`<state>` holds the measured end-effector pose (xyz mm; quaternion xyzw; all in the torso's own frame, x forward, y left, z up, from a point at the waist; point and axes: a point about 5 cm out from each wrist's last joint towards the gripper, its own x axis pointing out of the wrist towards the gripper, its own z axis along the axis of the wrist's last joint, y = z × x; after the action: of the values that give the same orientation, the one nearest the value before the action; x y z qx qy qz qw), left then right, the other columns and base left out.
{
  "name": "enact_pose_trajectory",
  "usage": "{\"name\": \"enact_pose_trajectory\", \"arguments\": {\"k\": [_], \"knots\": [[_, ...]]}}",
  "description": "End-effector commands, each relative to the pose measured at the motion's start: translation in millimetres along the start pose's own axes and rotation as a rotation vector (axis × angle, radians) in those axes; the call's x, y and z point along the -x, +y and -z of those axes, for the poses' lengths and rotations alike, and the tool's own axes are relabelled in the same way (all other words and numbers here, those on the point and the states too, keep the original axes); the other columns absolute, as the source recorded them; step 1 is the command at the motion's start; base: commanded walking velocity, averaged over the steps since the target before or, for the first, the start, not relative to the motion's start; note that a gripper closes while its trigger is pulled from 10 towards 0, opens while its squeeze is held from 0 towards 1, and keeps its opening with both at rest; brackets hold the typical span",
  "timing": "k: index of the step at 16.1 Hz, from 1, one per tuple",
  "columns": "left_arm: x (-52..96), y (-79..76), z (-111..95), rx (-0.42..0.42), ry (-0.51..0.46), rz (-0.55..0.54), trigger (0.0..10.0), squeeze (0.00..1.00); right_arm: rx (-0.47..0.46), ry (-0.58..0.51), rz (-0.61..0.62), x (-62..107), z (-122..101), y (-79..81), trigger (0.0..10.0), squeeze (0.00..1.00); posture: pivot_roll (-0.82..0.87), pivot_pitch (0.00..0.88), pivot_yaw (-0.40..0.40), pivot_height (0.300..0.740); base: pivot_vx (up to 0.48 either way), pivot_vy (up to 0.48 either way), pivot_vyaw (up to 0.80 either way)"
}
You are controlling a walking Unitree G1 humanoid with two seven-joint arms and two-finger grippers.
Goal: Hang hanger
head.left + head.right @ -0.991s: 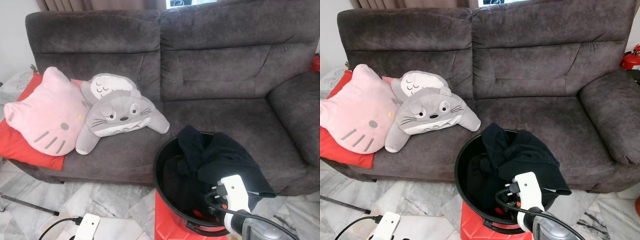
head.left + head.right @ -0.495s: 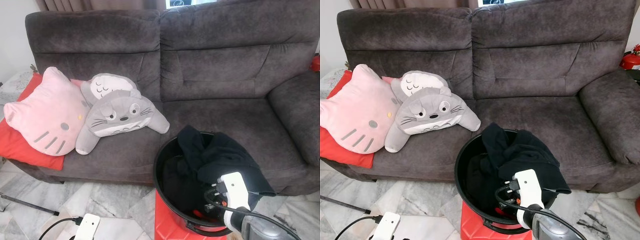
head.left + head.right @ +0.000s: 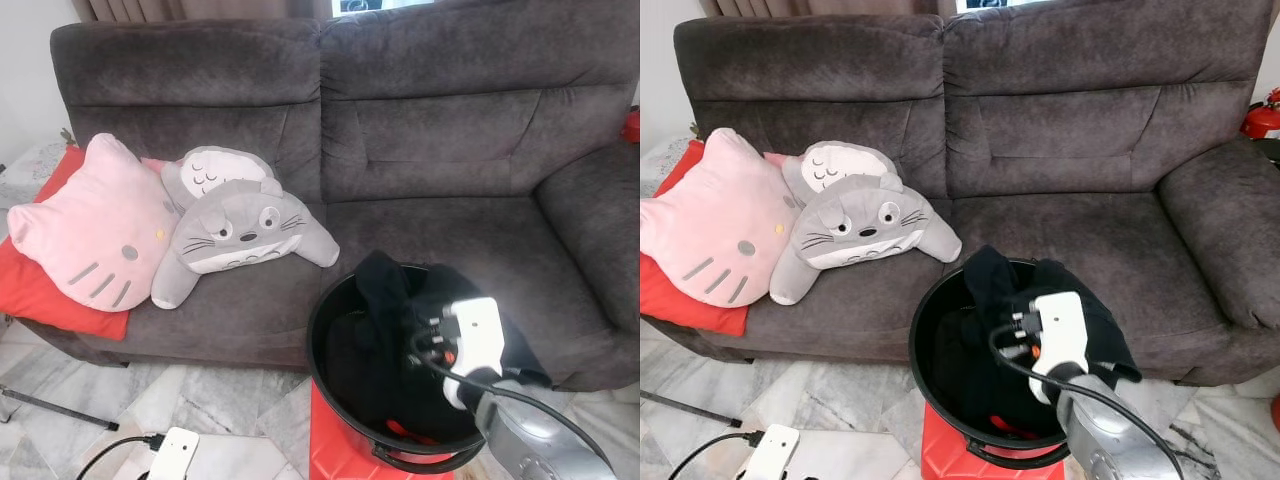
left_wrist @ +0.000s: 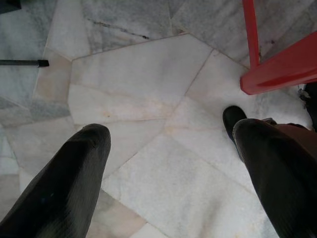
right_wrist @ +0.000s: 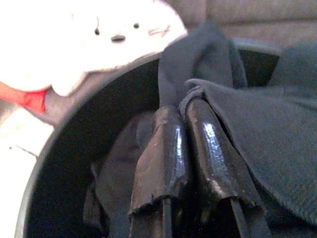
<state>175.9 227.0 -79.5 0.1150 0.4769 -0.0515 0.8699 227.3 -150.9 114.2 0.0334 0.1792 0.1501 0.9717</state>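
Right gripper (image 5: 190,144) is rising, its fingers up near the rim of the black bucket (image 3: 330,300), which stands on a red stool (image 3: 335,455) on the marble floor (image 4: 148,99) in front of the grey sofa (image 3: 440,150). In the right wrist view its two black fingers lie pressed together, side by side, with a fold of the dark garment (image 3: 440,300) lapping over the tip of one; whether any cloth is actually pinched between them cannot be told, so I log the pincer as clenched and the catch as unconfirmed. The garment is heaped in the bucket, part of it draped over the rim on the sofa side. No hanger can be made out: if one is there, it is buried under the cloth, and a thin red piece (image 3: 405,432) at the bucket bottom is too small to identify. No rail or hook to hang from can be made out either. Left gripper (image 4: 168,163) hangs idle over the floor, fingers spread wide apart, nothing between them. On the sofa seat, well apart from the bucket: a pink cat cushion (image 3: 90,230) and a grey plush (image 3: 245,230). Judgement: the task is at its very start. Nothing is lifted clear yet; fishing out, carrying and hanging all remain.
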Motion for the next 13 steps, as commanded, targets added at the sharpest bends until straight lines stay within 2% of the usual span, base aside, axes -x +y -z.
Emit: {"name": "enact_pose_trajectory", "arguments": {"k": [1,3,5,6,7,10,11,12,13], "knots": [[1.7,6.4,4.7,-0.011,0.019,-0.017,10.0,0.0,0.035,-0.118,-0.021,-0.6,-22.9,10.2,0.0,0.0,-0.18,0.0,0.105,0.74,0.0,0.0,0.0],[1.7,7.4,4.1,-0.012,0.02,-0.021,10.0,0.0,0.061,-0.269,-0.014,-3.1,-53.2,19.2,0.0,0.0,-0.18,0.0,0.11,0.74,0.0,0.0,0.0],[1.6,9.6,1.8,-0.017,0.016,-0.03,10.0,0.0,0.15,-0.426,-0.002,-2.9,-88.0,26.1,0.0,0.0,-0.17,0.0,0.113,0.74,0.0,0.0,0.0],[1.6,10.1,1.2,-0.018,0.014,-0.033,10.0,0.0,0.17,-0.465,-0.01,-1.9,-95.7,28.9,0.0,0.0,-0.18,0.0,0.116,0.74,0.0,0.0,0.0],[1.5,10.6,0.3,-0.019,0.011,-0.035,10.0,0.0,0.197,-0.553,-0.029,0.8,-112.3,36.5,0.0,0.0,-0.18,0.0,0.117,0.74,0.0,0.0,0.0],[0.8,9.3,-2.6,-0.021,0.004,-0.033,10.0,0.0,0.206,-0.617,-0.028,0.4,-119.5,43.7,0.0,0.0,-0.18,0.0,0.118,0.74,0.0,0.0,0.0],[0.5,8.6,-3.8,-0.021,0.001,-0.032,10.0,0.0,0.212,-0.583,-0.019,-3.8,-109.7,44.4,3.0,0.0,-0.18,0.0,0.118,0.74,0.0,0.0,0.0],[0.4,8.4,-3.8,-0.022,0.001,-0.031,10.0,0.0,0.212,-0.531,0.017,-7.1,-98.0,39.4,10.0,0.0,-0.18,0.0,0.116,0.74,0.0,0.0,0.0],[0.4,8.4,-3.7,-0.023,0.001,-0.032,10.0,0.0,0.204,-0.466,0.064,-9.9,-84.9,32.3,10.0,0.0,-0.18,0.0,0.116,0.74,0.0,0.0,0.0]]}}
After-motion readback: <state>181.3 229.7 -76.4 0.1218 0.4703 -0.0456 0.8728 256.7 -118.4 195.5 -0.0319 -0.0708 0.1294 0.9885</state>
